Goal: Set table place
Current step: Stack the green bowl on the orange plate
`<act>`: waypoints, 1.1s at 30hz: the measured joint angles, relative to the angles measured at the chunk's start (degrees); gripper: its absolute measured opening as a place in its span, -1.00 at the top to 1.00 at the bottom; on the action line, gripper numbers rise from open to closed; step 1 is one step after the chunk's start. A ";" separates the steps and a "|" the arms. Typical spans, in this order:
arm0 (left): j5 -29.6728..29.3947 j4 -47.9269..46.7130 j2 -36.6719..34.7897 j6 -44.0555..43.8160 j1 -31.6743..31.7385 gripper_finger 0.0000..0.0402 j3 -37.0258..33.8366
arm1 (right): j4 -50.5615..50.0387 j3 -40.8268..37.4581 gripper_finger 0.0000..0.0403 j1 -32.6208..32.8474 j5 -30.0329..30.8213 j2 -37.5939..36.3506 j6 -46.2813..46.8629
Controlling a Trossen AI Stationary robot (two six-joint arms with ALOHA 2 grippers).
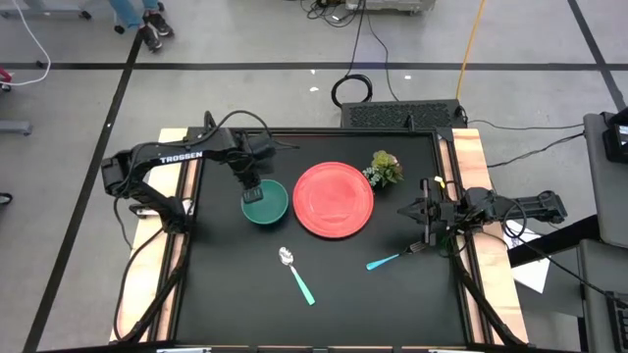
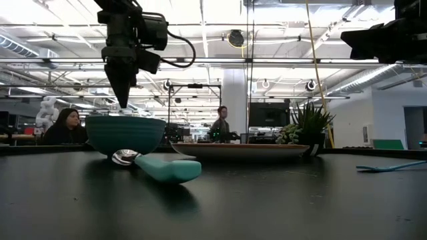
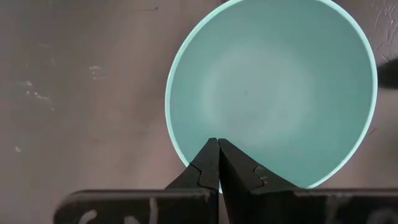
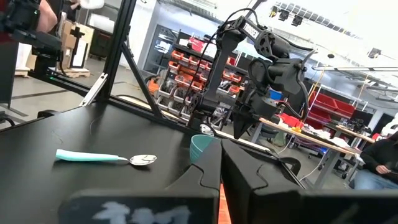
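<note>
Red plate (image 1: 334, 199) is lying flat near the middle of the black surface (image 1: 235, 284), slightly toward 12 o'clock; teal bowl (image 1: 265, 203) is sitting just beside it at its 9 o'clock, plant (image 1: 384, 168) near its 1 o'clock, fork (image 1: 392, 259) toward 5 o'clock, spoon (image 1: 297, 276) toward 7 o'clock

Left gripper (image 3: 219, 144) is being held above the bowl's rim, jaws pressed together, nothing held. Right gripper (image 4: 221, 149) is parked at the 3 o'clock edge of the surface, jaws closed, empty

Plate is judged rigid, light to moderate in weight, probably smooth and slippery, possibly breakable. Being wide and flat, it is best taken at the raised rim, one jaw under the lip and one over; a grip across the face is being ruled out. The 3 o'clock rim is standing clear; the 9 o'clock rim is being crowded by the bowl
</note>
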 joint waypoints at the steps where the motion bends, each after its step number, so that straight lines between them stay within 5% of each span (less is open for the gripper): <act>1: 0.00 0.06 0.00 -0.02 0.00 0.96 0.00 | -0.01 0.00 1.00 0.00 0.00 0.01 0.00; 12: -0.08 0.09 0.00 0.67 -0.43 0.90 0.00 | 0.00 -0.01 1.00 0.00 -0.01 0.01 0.00; 33: -2.09 0.50 -0.02 -0.35 -2.14 -0.09 0.00 | 0.01 -0.01 1.00 0.00 0.00 0.01 1.46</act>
